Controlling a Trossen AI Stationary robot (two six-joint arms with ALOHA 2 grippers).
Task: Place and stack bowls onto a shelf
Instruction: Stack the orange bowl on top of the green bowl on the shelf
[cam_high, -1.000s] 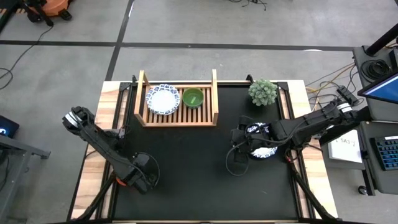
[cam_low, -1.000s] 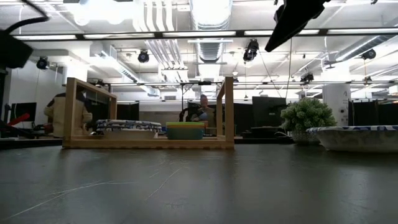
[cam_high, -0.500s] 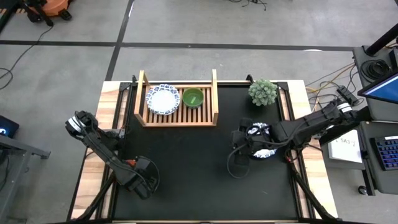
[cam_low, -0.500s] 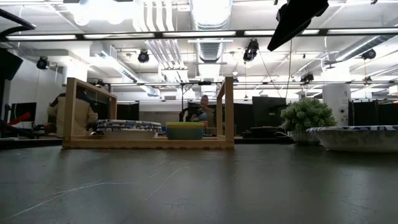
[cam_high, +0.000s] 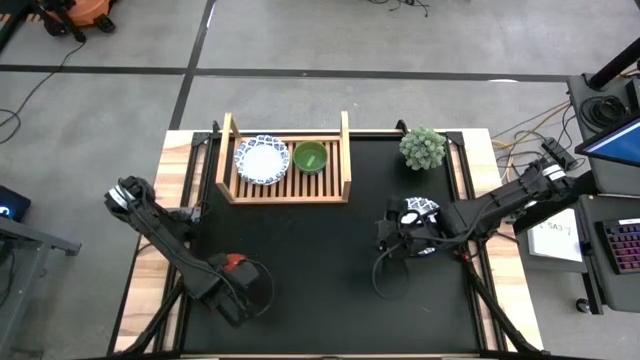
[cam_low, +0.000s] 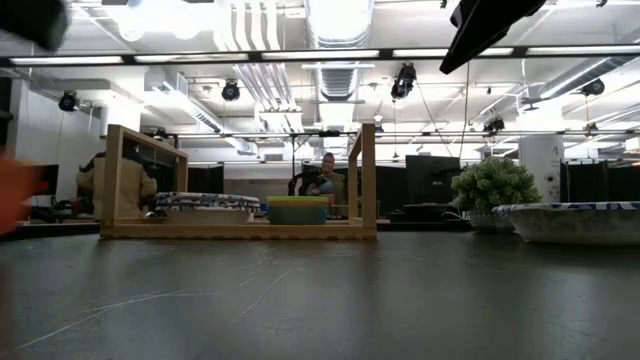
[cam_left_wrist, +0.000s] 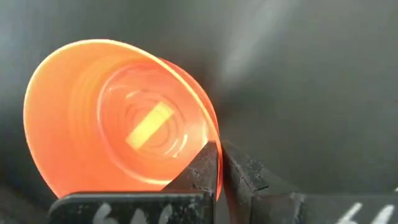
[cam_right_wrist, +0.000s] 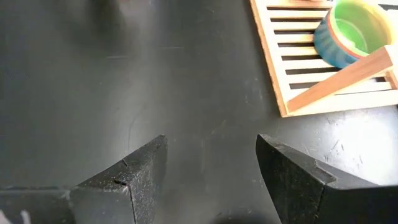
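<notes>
The left gripper (cam_left_wrist: 219, 163) is at the near left part of the black counter (cam_high: 320, 260), its jaws clamped on the rim of a small red plastic bowl (cam_left_wrist: 118, 118). The right gripper (cam_right_wrist: 211, 168) is at the right side of the counter, jaws wide and holding nothing. It lies just beside a wide white bowl with a blue patterned rim (cam_high: 420, 215), which rests on the counter.

The light wooden slatted shelf (cam_high: 285, 185) stands at the far left of the counter. On it sit a stack of white blue-rimmed bowls (cam_high: 261, 160) and, just beside it, a green plastic bowl nested in a blue one (cam_right_wrist: 351, 31). A small green bushy plant (cam_high: 423, 148) stands at the far right of the counter.
</notes>
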